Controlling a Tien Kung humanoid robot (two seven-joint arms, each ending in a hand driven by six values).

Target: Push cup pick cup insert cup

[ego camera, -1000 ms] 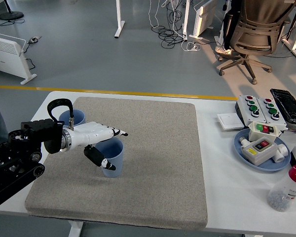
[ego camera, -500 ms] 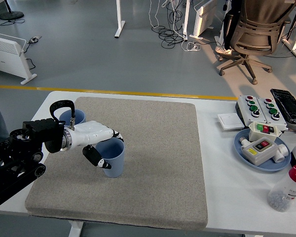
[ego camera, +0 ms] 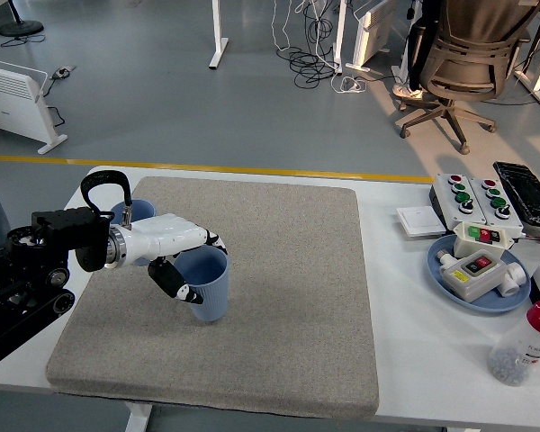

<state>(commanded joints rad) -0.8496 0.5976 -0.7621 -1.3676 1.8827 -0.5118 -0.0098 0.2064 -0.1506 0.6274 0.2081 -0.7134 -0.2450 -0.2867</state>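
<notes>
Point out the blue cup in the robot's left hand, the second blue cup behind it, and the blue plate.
Held blue cup (ego camera: 209, 288), head view, front wall.
Second blue cup (ego camera: 142, 210), head view, rim.
Blue plate (ego camera: 441, 268), head view, left rim.

Black jointed left arm (ego camera: 36, 270) with a looping black cable, ending in a white, black-tipped left hand (ego camera: 173, 254)

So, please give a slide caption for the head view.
Left hand grasps blue plastic cup on grey felt mat.

left hand (ego camera: 182, 259) drawn back slightly leftward, blue cup (ego camera: 205, 283) gripped and raised a little
</notes>
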